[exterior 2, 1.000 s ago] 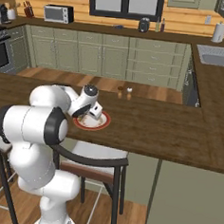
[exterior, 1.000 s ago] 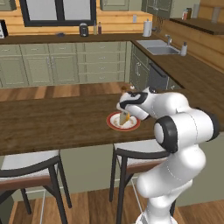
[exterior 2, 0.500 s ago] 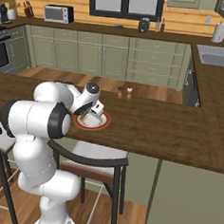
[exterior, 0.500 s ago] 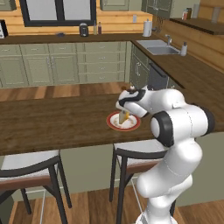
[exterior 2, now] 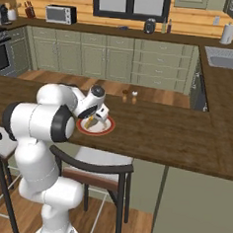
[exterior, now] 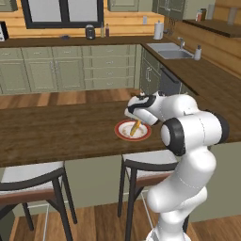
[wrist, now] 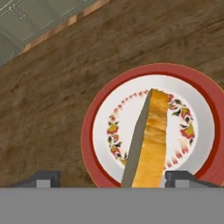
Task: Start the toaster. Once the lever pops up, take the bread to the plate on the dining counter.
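Bread (wrist: 151,144) on edge, between spread pincer (wrist: 113,178) tips

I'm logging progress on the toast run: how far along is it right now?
Nearly finished. The bread has reached the plate on the dining counter, standing on edge between the gripper's spread fingertips. In hand: letting it go. Left: the slice settling flat and the arm backing away.

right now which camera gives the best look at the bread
The hand view: the bread stands on edge over the plate, crust and face plain. In the left base view it is a small tan sliver under the hand; in the right base view likewise.
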